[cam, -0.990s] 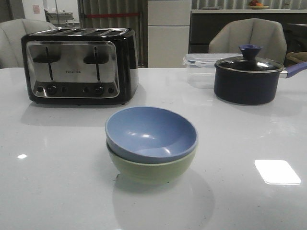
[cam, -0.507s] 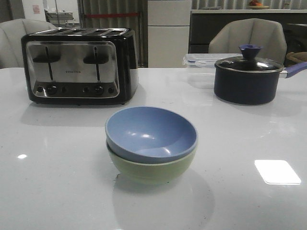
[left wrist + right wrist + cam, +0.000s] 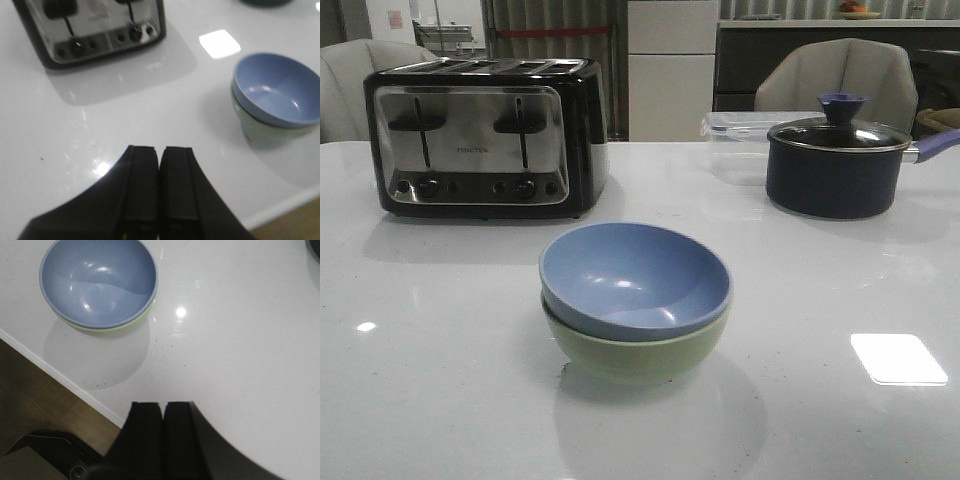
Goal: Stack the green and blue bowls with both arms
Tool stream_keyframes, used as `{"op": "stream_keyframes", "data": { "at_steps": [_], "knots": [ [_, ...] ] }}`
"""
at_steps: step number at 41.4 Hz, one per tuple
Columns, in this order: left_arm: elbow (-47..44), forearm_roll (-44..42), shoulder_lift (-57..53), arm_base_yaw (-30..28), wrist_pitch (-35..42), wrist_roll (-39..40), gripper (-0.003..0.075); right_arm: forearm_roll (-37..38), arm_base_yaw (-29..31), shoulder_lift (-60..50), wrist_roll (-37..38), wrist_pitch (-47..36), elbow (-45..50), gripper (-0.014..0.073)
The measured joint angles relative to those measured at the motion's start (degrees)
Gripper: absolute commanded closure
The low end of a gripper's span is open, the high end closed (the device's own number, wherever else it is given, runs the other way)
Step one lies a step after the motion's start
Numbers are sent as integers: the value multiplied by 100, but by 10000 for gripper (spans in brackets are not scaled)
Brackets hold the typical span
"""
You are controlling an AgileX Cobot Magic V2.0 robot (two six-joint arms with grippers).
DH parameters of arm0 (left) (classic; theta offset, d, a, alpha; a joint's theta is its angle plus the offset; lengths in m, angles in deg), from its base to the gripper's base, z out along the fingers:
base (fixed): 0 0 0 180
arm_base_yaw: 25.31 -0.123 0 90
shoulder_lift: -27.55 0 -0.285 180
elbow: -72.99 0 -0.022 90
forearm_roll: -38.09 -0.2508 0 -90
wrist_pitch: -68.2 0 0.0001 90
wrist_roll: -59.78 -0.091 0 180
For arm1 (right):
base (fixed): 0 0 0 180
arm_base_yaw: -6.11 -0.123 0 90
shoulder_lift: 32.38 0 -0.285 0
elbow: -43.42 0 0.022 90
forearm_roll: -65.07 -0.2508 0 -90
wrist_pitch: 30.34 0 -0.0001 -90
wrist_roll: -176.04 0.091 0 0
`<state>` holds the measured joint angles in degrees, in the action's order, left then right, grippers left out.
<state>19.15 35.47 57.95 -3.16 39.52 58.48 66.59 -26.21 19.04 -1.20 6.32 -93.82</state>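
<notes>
The dusty blue bowl (image 3: 635, 278) sits nested inside the pale green bowl (image 3: 638, 355) at the middle of the white table (image 3: 440, 380), a little tilted. The stack also shows in the left wrist view, blue bowl (image 3: 276, 89) over green bowl (image 3: 250, 127), and in the right wrist view, blue bowl (image 3: 98, 280) with a sliver of green rim (image 3: 122, 326). My left gripper (image 3: 160, 148) is shut and empty, held over bare table away from the bowls. My right gripper (image 3: 162, 404) is shut and empty near the table's front edge. Neither arm shows in the front view.
A black and chrome toaster (image 3: 485, 135) stands at the back left. A dark navy lidded pot (image 3: 838, 160) stands at the back right, with a clear plastic box (image 3: 735, 140) beside it. Chairs stand behind the table. The table's front edge (image 3: 65, 380) borders wooden floor.
</notes>
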Motion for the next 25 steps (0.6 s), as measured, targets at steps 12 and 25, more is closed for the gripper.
{"op": "stream_keyframes", "data": {
  "at_steps": [12, 25],
  "knots": [
    [-1864, 439, -1861, -1427, 1834, 0, 627, 0, 0, 0, 0, 0, 0, 537],
    [-2352, 577, -2283, -1733, 2290, -10, 627, 0, 0, 0, 0, 3, 0, 537]
  ]
}}
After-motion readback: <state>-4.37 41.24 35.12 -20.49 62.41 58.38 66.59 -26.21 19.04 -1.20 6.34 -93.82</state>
